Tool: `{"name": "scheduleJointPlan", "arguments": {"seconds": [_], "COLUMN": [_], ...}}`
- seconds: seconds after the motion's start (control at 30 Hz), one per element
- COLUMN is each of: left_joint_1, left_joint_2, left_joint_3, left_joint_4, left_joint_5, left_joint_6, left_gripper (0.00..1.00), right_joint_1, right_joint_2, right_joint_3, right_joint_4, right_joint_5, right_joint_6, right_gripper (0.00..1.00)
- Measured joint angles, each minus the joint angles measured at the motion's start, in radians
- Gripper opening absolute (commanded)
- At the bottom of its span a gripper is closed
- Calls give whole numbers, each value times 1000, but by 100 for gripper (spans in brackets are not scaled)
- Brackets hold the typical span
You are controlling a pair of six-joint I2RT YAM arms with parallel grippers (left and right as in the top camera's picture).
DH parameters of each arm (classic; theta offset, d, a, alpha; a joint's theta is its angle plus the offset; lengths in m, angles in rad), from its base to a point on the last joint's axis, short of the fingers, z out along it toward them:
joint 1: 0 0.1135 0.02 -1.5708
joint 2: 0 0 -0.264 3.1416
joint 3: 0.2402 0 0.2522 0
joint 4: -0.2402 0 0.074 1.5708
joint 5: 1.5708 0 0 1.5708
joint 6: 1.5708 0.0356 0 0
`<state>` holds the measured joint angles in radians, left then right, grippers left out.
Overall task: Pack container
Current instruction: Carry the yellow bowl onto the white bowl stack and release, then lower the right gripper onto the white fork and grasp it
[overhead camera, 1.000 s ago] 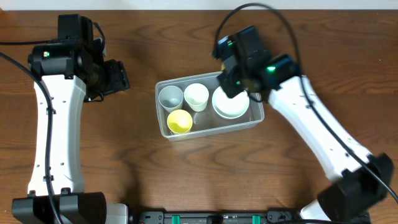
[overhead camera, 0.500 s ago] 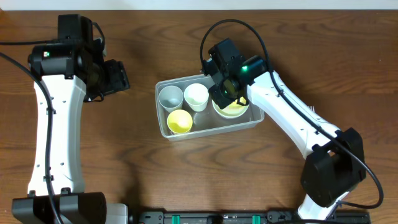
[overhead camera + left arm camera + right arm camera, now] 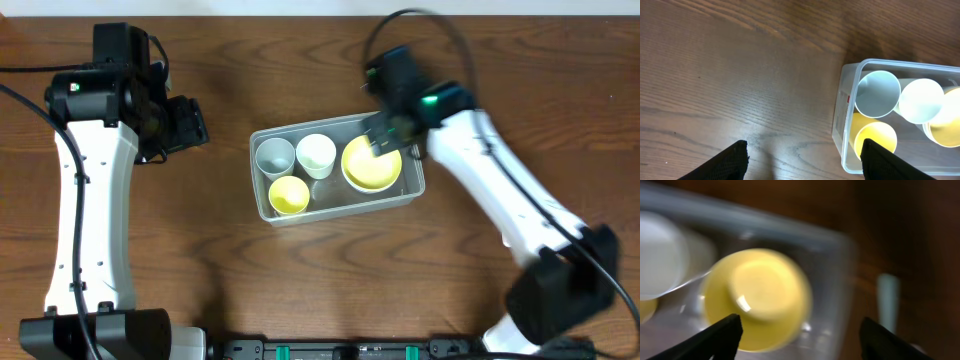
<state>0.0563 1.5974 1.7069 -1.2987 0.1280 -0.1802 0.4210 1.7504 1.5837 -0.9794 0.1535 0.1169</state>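
The container (image 3: 345, 207) is a clear tub at the table's centre. It holds a grey cup (image 3: 273, 157), a white cup (image 3: 316, 154), a yellow cup (image 3: 289, 195) and a yellow bowl (image 3: 372, 163), which sits in a white bowl whose rim (image 3: 350, 180) just shows. My right gripper (image 3: 388, 138) hovers open over the tub's back right corner. In the right wrist view, which is blurred, the yellow bowl (image 3: 757, 297) lies free below my right gripper (image 3: 800, 322). My left gripper (image 3: 190, 122) hangs open to the tub's left. Its view shows the tub's end wall (image 3: 847, 115) and the grey cup (image 3: 879, 94).
Bare wooden table (image 3: 300, 290) surrounds the tub. My right arm's white link (image 3: 510, 210) runs from the tub to the front right corner. My left arm's link (image 3: 85, 220) stands along the left side. A black cable (image 3: 420, 18) loops over the back.
My right gripper opened and let go of the yellow bowl, which now rests on the white bowl in the tub. The gripper then drew back to the right. The left arm has not moved.
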Motion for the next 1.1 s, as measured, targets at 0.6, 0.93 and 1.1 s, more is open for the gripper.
{"name": "scheduleJointPlan", "arguments": {"seconds": [0.6,0.93,1.1], "left_joint_1": [0,0,0], "left_joint_2": [0,0,0], "left_joint_3": [0,0,0], "left_joint_4": [-5,-15,-15], "left_joint_5": [0,0,0], "left_joint_6": [0,0,0], "left_gripper": [73,73,73], "right_joint_1": [-595,-636,-639], "right_joint_2": [-176,-105,-72], "right_joint_3": [-262,-560,-603], "right_joint_4": [-95,154,218], "right_joint_5": [-33,-55,-56], "right_joint_6": [98,58,56], "right_gripper": [97,98,97]}}
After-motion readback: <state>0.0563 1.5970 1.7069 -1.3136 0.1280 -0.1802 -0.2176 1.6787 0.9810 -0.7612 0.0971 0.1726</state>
